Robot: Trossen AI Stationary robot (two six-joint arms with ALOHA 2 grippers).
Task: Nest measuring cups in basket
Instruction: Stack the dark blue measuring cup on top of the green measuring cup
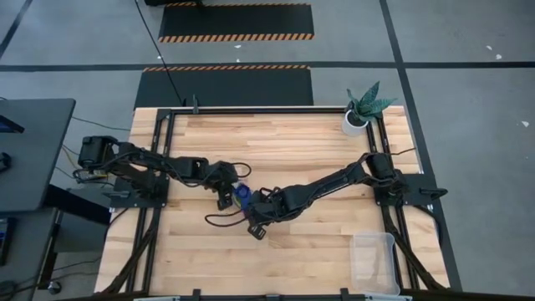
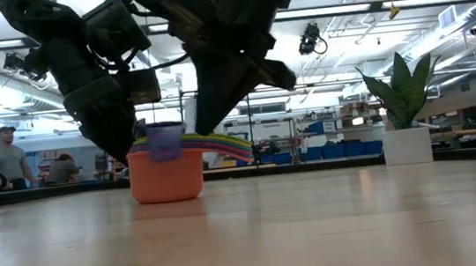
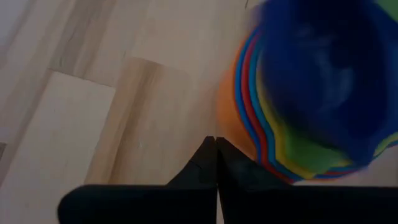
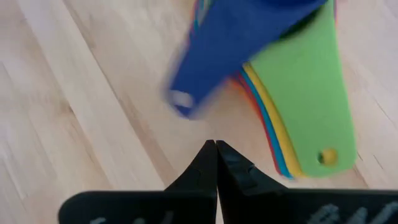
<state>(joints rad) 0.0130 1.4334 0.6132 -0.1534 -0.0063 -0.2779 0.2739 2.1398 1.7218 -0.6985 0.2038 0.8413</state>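
Already the cups (image 2: pixel 167 169) are sitting nested at table centre, while the basket (image 1: pixel 374 261) is waiting at four o'clock, and the left gripper (image 3: pixel 216 163) and right gripper (image 4: pixel 216 163), both pinched together on nothing, are hovering beside the stack.

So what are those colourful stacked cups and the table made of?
The measuring cups look like plastic: bright solid colours, thin smooth handles, and an opaque blue top cup. The table looks like light wood, with joined planks and visible grain; the finish seems smooth and faintly glossy.
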